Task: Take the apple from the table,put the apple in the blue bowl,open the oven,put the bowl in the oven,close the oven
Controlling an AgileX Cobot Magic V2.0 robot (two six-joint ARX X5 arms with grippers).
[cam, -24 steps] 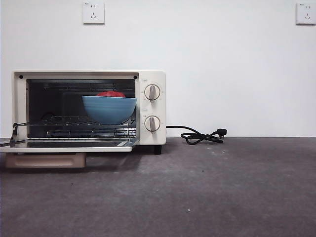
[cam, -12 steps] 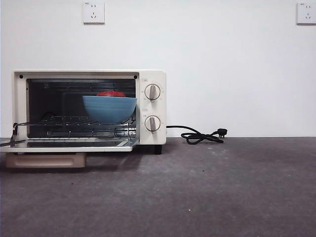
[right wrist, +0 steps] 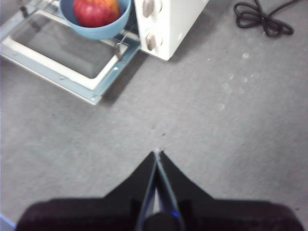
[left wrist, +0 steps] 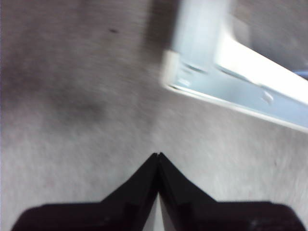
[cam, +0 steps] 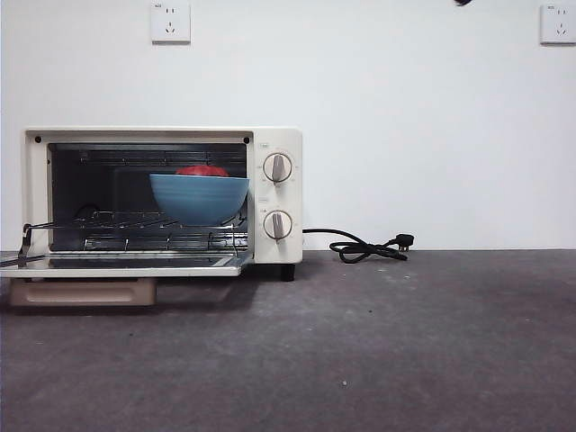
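The cream-white oven (cam: pixel 279 243) stands at the left with its door (cam: pixel 126 264) folded down flat. On its wire rack sits the blue bowl (cam: pixel 199 198), and the red apple (cam: pixel 202 170) peeks over the rim. The right wrist view looks down on that apple (right wrist: pixel 95 10) in the bowl (right wrist: pixel 98 30). My right gripper (right wrist: pixel 156 153) is shut and empty, hovering over bare table (right wrist: pixel 231 125) some way from the oven. My left gripper (left wrist: pixel 158 155) is also shut and empty, above the table beside a corner of the open door (left wrist: pixel 231 91); that view is blurred.
A black cord (cam: pixel 364 247) with its plug lies on the table behind and right of the oven. The door's beige handle (cam: pixel 85 292) hangs below the open door. A black arm tip (cam: pixel 463 2) shows at the top edge. Two wall sockets sit high on the white wall.
A small black arm tip has come into the top edge of the front view. The oven, bowl and apple have not moved.
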